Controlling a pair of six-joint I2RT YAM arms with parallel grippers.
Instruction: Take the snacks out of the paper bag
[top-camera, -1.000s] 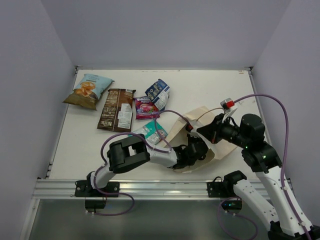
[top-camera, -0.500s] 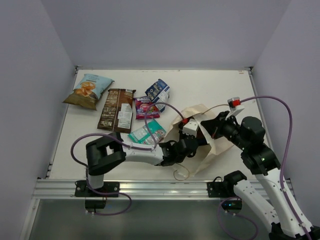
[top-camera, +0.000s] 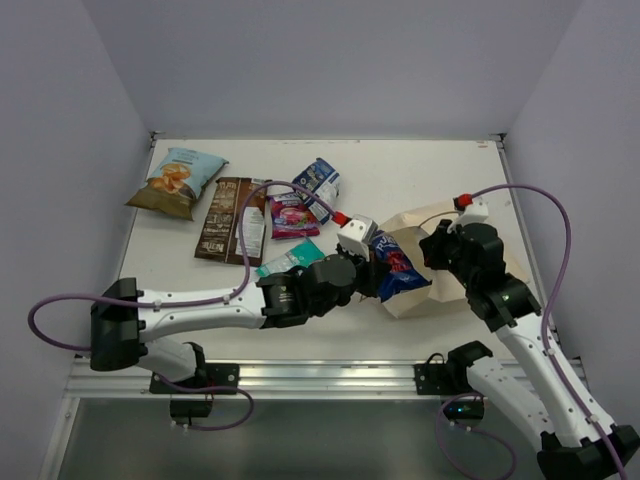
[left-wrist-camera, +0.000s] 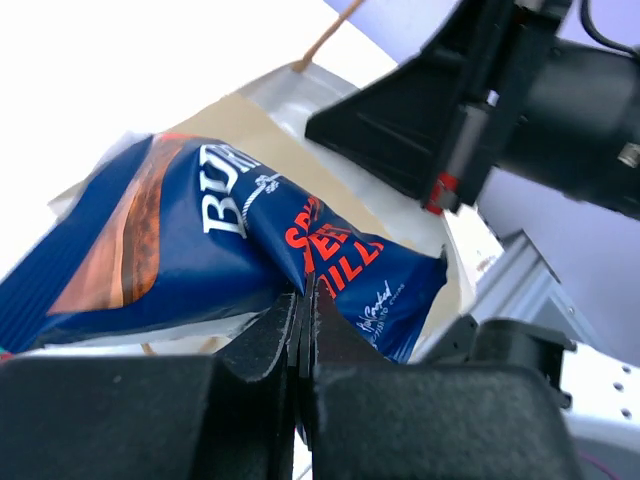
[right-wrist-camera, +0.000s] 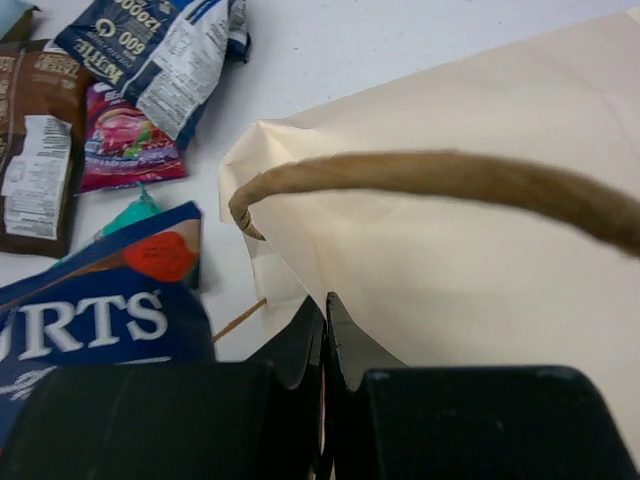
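A white table (top-camera: 420, 170) stands between pale walls. The left end effector (left-wrist-camera: 300, 302), fingers pressed together, pinches the lower edge of a dark blue packet (left-wrist-camera: 200, 250) in front of the paper bag (top-camera: 412, 232), right of centre from above. The right end effector (right-wrist-camera: 323, 318), likewise closed, nips the bag's paper below its cord handle (right-wrist-camera: 430, 175). Its wrist view shows the blue-and-white packet (right-wrist-camera: 160, 50), magenta packet (right-wrist-camera: 125, 145), dark brown packet (right-wrist-camera: 35, 150) and teal packet (right-wrist-camera: 140, 215) close up. The chip bag (top-camera: 178, 182), upper left, appears whole only from above.
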